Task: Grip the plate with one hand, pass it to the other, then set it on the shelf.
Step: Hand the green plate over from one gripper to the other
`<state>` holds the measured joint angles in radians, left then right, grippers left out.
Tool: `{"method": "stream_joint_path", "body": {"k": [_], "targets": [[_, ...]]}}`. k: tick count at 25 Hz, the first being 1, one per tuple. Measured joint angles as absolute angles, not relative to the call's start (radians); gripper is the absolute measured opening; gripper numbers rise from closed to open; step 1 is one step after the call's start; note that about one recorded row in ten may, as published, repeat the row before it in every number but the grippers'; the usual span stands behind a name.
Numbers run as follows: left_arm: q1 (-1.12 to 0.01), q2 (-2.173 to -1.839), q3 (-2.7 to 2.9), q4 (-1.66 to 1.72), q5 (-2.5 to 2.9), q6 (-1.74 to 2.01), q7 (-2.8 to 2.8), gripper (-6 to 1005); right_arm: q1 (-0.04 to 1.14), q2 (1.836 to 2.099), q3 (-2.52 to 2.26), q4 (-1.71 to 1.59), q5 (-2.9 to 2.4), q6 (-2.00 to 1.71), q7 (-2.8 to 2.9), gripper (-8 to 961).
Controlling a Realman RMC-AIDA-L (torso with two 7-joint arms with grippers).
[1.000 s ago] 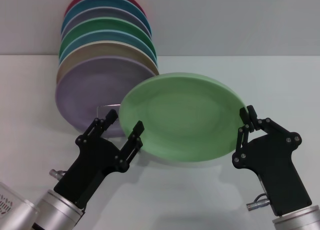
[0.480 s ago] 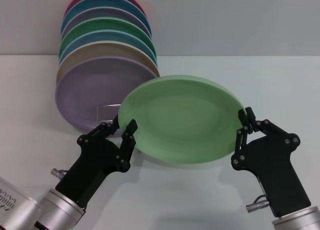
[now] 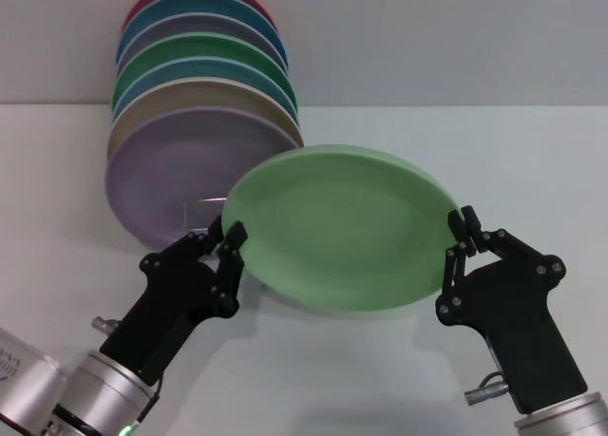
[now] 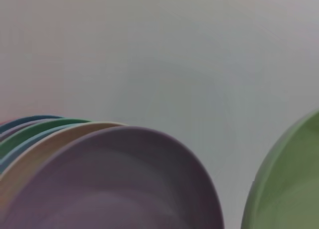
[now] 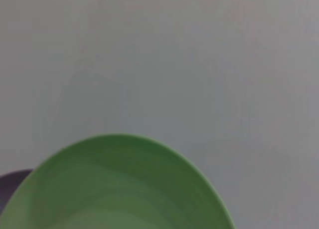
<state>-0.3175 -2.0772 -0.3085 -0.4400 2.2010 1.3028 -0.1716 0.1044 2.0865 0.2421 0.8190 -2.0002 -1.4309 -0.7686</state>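
Two pincers on one plate (image 3: 342,227): right pincer (image 3: 457,235) clamped on its right rim; left pincer (image 3: 224,238) closing onto the left rim, nearer the shelf (image 3: 201,209).

plate (image 3: 342,227): round, shallow, plain pastel green, matte; held clear of the worktop, tilted with its face toward the camera, just in front of the rack
shelf (image 3: 201,208): thin clear wire rack, only its small rectangular front loop showing, left of the plate

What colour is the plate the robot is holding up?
Light pastel green; the plate shows best in the head view.
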Motion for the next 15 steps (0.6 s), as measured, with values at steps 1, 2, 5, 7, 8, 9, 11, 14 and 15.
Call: {"method": "stream_joint_path", "body": {"k": [1,2,5,7,8,9,11,14,15], "targets": [[-0.318,-2.077,-0.313,-0.44,2.201,1.3,-0.178,224,0.104,2.086,0.242,0.819,-2.0,-1.431,-0.769,107],[-0.318,-2.077,-0.313,-0.44,2.201,1.3,-0.178,202,0.104,2.086,0.242,0.819,-2.0,-1.431,-0.769,107],[-0.318,-2.077,-0.313,-0.439,2.202,1.299,-0.179,160,0.103,2.086,0.242,0.819,-2.0,-1.431,-0.77,110],[-0.317,-2.077,-0.312,-0.439,2.205,1.299,-0.179,161,0.103,2.086,0.242,0.819,-2.0,-1.431,-0.77,112],[-0.317,-2.077,-0.311,-0.44,2.206,1.299,-0.179,161,0.103,2.086,0.242,0.819,-2.0,-1.431,-0.77,112],[-0.317,-2.077,-0.309,-0.441,2.206,1.3,-0.179,161,0.103,2.086,0.242,0.819,-2.0,-1.431,-0.77,113],[-0.317,-2.077,-0.306,-0.445,2.207,1.304,-0.179,162,0.103,2.086,0.243,0.819,-2.0,-1.431,-0.77,115],[-0.314,-2.077,-0.305,-0.451,2.209,1.308,-0.18,163,0.104,2.086,0.245,0.819,-2.0,-1.431,-0.772,117],[-0.314,-2.077,-0.304,-0.451,2.21,1.309,-0.18,163,0.104,2.086,0.245,0.819,-2.0,-1.431,-0.773,118]]}}
